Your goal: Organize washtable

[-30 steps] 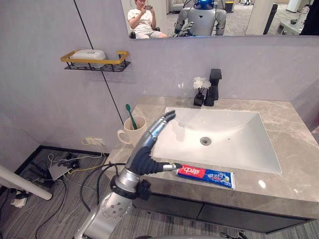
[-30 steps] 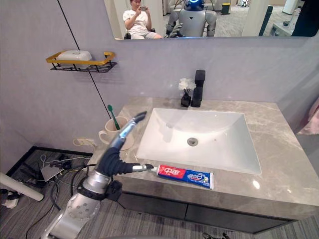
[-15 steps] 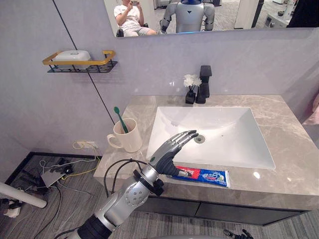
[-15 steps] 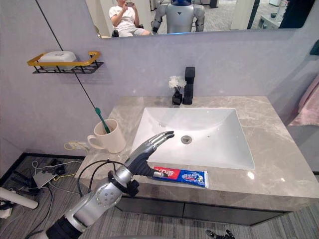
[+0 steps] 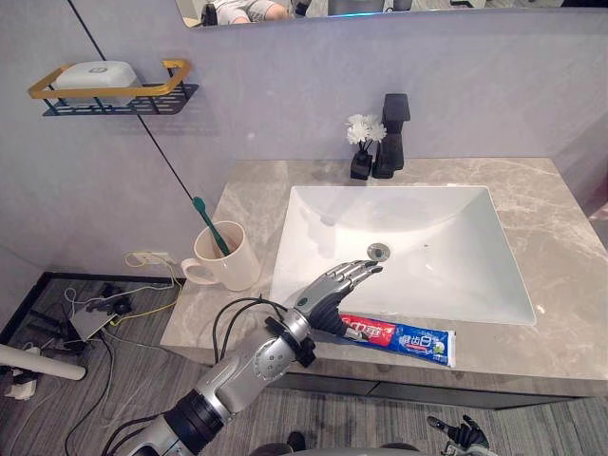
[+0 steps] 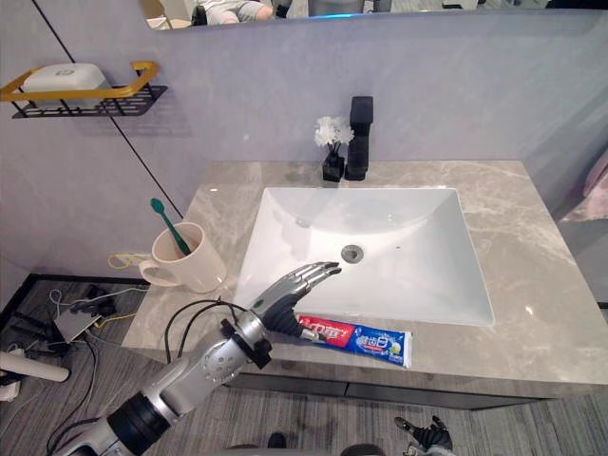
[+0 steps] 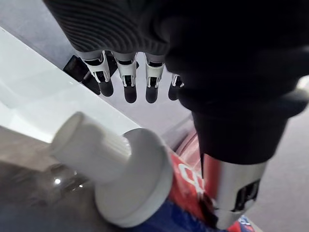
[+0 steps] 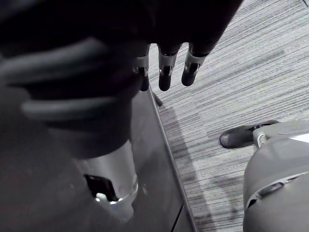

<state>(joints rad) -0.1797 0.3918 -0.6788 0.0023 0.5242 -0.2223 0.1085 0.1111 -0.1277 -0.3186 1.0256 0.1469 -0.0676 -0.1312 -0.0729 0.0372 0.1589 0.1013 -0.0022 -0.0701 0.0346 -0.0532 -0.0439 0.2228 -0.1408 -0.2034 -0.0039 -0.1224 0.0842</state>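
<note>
A red and blue toothpaste tube (image 5: 404, 336) lies on the grey marble counter (image 5: 560, 313) along the sink's front edge, white cap (image 7: 91, 145) pointing left. My left hand (image 5: 321, 302) hovers at the cap end, fingers (image 7: 126, 79) straight and reaching out over the white basin (image 5: 418, 237), thumb beside the tube's shoulder. It grips nothing. A cream mug (image 5: 228, 261) with a green toothbrush (image 5: 209, 223) stands at the counter's left end. My right hand (image 8: 164, 72) hangs relaxed beside the dark cabinet, low above the carpet.
A black faucet (image 5: 394, 133) and a small black vase of white flowers (image 5: 362, 152) stand behind the basin. A gold-rimmed wall shelf (image 5: 114, 90) at the upper left holds a white soap. Bare counter lies right of the basin.
The camera has tilted down. My left hand has swung from beside the mug to the right and dropped onto the toothpaste's cap end. The tube has shifted slightly to the right.
</note>
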